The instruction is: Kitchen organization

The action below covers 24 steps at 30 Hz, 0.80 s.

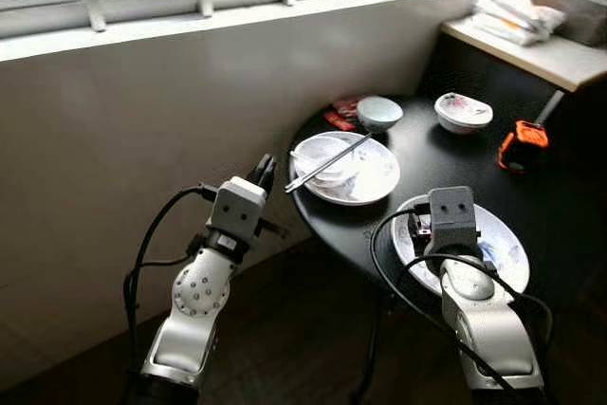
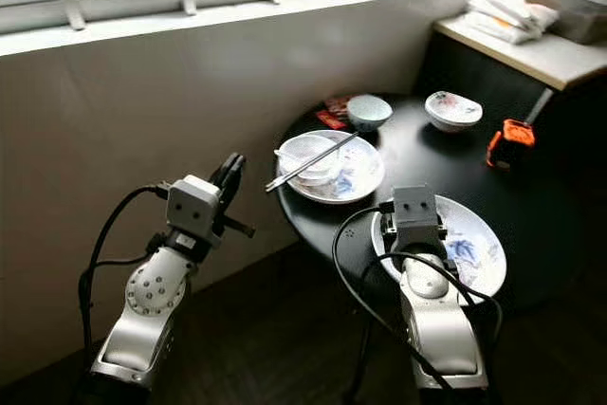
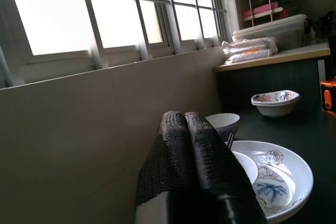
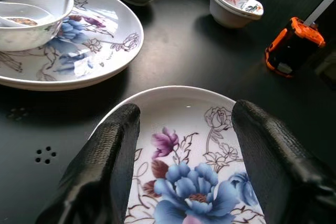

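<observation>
right gripper (image 4: 184, 156): I am hovering it over the near floral plate (image 4: 178, 129), fingers spread wide apart, nothing between them
left gripper (image 3: 184, 145): I am holding it off the table's left edge, fingers pressed together, empty
near floral plate: it is sitting at the near edge of the round black table (image 1: 446, 154), under my right wrist
far plate (image 1: 370, 177): it is lying toward the table's left edge, carrying a small bowl (image 1: 322, 154) with chopsticks (image 1: 327, 163) across it
other bowls: a blue-green one (image 1: 379, 113) and a flowered one (image 1: 463, 111) are standing at the far edge
orange tape measure (image 1: 522, 147): it is resting near the right edge
handling: I am judging the plate stiff, glossy, slippery and breakable; I am planning to pinch its raised rim, not the flat centre
</observation>
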### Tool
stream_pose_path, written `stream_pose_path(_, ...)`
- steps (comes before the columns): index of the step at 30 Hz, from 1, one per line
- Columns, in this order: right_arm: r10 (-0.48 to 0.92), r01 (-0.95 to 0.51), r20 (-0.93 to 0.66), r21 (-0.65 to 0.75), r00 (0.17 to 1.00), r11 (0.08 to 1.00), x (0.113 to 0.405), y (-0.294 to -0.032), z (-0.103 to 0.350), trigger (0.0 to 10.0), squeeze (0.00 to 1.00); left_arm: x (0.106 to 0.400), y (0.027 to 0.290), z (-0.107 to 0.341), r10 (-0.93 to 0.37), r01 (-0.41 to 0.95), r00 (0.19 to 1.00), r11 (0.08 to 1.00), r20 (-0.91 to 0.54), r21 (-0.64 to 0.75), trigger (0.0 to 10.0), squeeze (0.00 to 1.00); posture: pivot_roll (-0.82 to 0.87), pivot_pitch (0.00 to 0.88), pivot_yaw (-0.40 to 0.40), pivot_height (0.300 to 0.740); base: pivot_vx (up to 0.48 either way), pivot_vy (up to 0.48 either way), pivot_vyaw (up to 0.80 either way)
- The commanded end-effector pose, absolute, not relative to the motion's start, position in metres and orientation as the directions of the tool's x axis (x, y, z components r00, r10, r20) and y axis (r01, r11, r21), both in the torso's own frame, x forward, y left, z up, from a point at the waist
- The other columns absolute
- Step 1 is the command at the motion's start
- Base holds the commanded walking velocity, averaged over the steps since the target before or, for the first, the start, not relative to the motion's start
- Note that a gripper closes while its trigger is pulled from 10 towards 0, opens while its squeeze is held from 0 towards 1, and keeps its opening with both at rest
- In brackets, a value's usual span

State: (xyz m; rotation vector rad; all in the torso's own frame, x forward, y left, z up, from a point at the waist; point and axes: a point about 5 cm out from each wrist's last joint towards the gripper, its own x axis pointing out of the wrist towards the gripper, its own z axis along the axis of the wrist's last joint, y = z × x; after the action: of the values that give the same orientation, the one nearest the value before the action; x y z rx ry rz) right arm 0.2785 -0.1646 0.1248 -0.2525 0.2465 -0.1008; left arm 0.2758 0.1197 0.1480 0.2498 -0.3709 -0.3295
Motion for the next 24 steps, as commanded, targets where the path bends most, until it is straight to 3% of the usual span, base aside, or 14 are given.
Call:
stream_pose_path(1, -0.095, 0.032, -0.21, -0.286, 0.973, 0.958, 0.279, -0.161, 0.126, 10.0, 0.0, 0.276, 0.116, 0.152, -0.375, 0.277, 0.869, 0.909, 0.324, 0.311, 10.0, 0.0, -0.05, 0.0, -0.084, 0.74, 0.0, 0.0, -0.8)
stream_pose_path(11, 0.069, -0.117, -0.184, -0.26, 0.98, 0.959, 0.279, -0.147, 0.13, 10.0, 0.0, 0.276, 0.116, 0.15, -0.372, 0.271, 0.872, 0.908, 0.318, 0.318, 10.0, 0.0, -0.05, 0.0, -0.083, 0.74, 0.0, 0.0, -0.79)
stream_pose_path(14, 0.078, -0.132, -0.198, -0.275, 0.977, 0.952, 0.279, -0.148, 0.127, 10.0, 0.0, 0.276, 0.116, 0.15, -0.371, 0.271, 0.873, 0.908, 0.315, 0.32, 10.0, 0.0, -0.05, 0.0, -0.084, 0.74, 0.0, 0.0, 0.0)
stream_pose_path(24, 0.179, -0.222, -0.311, -0.108, 0.933, 0.969, 0.277, -0.141, 0.114, 10.0, 0.0, 0.276, 0.116, 0.149, -0.365, 0.264, 0.877, 0.909, 0.313, 0.323, 10.0, 0.0, -0.05, 0.0, -0.087, 0.74, 0.0, 0.0, 0.0)
